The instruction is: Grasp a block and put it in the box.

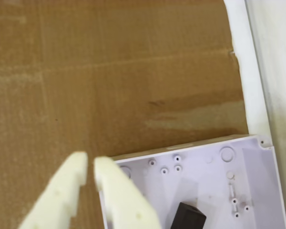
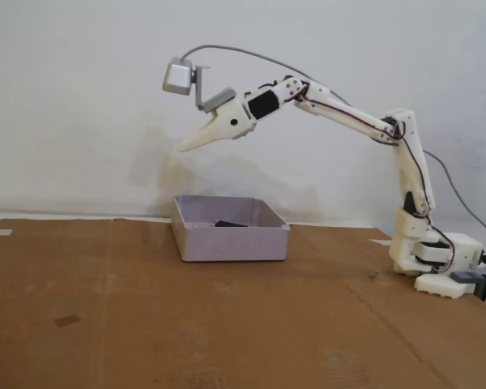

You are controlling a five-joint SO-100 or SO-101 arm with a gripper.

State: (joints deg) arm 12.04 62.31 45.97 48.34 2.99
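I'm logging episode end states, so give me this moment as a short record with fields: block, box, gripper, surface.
block: small black block lying inside the box, also visible over the wall in the fixed view
box: pale lilac tray, upright on the cardboard
gripper: raised in the air above the box, holding nothing, fingers with only a narrow gap between them
surface: brown cardboard sheet covering the table

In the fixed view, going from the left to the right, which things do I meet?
Wrist camera → gripper, held high above the table → box on the cardboard, with the block inside it → arm base at the right edge of the cardboard.
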